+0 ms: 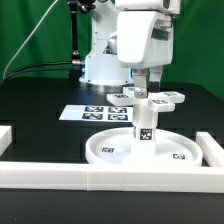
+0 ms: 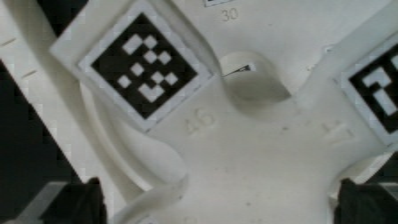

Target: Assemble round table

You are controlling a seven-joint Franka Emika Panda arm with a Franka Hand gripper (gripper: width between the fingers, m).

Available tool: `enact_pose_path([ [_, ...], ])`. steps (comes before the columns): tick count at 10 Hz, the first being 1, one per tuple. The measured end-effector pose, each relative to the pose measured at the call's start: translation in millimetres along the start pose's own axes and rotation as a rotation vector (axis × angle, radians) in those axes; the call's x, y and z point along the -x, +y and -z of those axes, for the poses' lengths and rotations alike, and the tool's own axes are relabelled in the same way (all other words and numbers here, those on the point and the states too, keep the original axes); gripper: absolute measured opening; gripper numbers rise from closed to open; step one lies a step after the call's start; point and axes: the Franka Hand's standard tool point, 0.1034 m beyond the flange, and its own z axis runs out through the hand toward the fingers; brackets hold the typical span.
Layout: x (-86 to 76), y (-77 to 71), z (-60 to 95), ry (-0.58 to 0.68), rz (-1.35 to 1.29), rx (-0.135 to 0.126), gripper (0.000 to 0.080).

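The large round disc [image 1: 112,150] lies rim up at the front of the black table. The short cylinder leg [image 1: 145,122] stands upright in its middle, a tag facing the camera. The flat cross-shaped piece [image 1: 170,98] looks to rest level on top of the leg. In the wrist view this cross-shaped piece [image 2: 267,140] fills the frame, with tags on its arms and a round hub [image 2: 254,85]. My gripper [image 1: 150,90] hangs straight over it. The gripper [image 2: 217,205] is open, its dark fingertips [image 2: 71,205] straddling the hub of the cross.
The marker board [image 1: 88,112] lies flat behind the disc, toward the exterior view's left. Long white border bars run along the front [image 1: 110,176], the right [image 1: 211,150] and the left [image 1: 5,134]. The robot's base [image 1: 100,65] stands behind.
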Motion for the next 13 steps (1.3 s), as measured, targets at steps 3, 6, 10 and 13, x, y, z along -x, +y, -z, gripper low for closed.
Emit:
enact_pose_path([
  [3,-1.6,-0.4,9.4,0.004,-0.034,0.012,0.0649],
  [6,2.7,-2.4,6.5,-0.002,-0.042,0.003,0.0649],
  [10,3.2,-4.7,1.5,-0.007,-0.08,-0.004,0.0649],
  [13,8.3,-5.3,-2.6,-0.013,-0.091,-0.012,0.0649],
])
